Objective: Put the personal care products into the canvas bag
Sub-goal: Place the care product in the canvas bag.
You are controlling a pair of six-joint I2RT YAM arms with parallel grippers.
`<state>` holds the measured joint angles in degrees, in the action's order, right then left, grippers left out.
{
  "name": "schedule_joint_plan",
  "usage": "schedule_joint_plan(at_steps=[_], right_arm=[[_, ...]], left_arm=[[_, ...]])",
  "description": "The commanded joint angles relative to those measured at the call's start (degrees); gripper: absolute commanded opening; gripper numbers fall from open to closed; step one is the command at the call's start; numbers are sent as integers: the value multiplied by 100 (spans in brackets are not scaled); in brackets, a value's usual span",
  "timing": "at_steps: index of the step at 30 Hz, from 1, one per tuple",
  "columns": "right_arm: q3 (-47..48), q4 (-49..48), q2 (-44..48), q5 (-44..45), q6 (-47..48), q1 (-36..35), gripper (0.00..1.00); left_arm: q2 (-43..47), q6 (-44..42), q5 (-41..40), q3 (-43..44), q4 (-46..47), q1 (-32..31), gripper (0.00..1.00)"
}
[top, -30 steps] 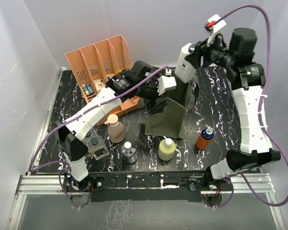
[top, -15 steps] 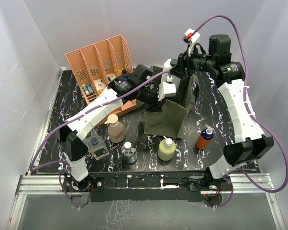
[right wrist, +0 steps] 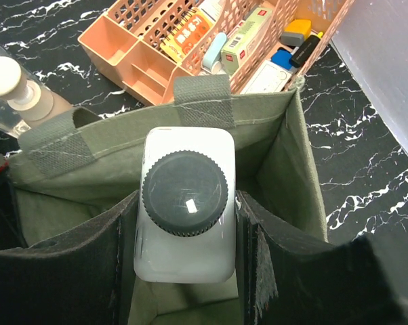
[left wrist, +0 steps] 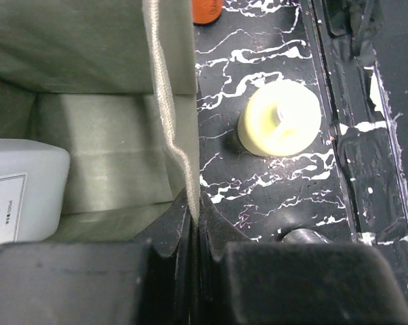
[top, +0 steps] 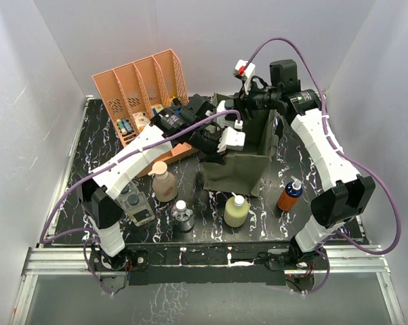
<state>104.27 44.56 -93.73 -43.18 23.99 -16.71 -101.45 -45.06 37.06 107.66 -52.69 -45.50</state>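
Observation:
The olive canvas bag (top: 234, 172) stands mid-table with its mouth open. My left gripper (left wrist: 192, 203) is shut on the bag's near rim (left wrist: 165, 101), pinching the fabric edge. My right gripper (right wrist: 185, 227) is shut on the white bottle (right wrist: 185, 254) with a dark cap and holds it upright inside the bag's mouth. Its labelled side (left wrist: 17, 193) shows in the left wrist view. On the table stand the tan pump bottle (top: 165, 181), the yellow white-capped bottle (top: 236, 210), the orange-and-blue pump bottle (top: 290, 194), a small clear round bottle (top: 183, 215) and the clear twin pack (top: 137, 206).
A salmon-orange slotted rack (top: 139, 88) with small boxes and tubes stands at the back left, close beside the bag. White walls enclose the table on three sides. The left arm (top: 133, 159) stretches over the tan pump bottle.
My left gripper has closed on the bag's rim. The right arm has swung left and down, carrying the white bottle from the back right into the bag's mouth.

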Motion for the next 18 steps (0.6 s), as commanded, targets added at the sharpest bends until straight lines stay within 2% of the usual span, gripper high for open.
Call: schedule_joint_plan(at_steps=[1,11,18], right_arm=[[147,-893,144,-339,274,41,8],[-150,-571,-49,-372,884,36,8],[-690,-1117,-206,-266,1002,37,8]], left_arm=[[413,-788,485,31,-644,-12,0],[468,-1179,442,190,-914,-12,0],[499,-1354,488,150,-951,-12,0]])
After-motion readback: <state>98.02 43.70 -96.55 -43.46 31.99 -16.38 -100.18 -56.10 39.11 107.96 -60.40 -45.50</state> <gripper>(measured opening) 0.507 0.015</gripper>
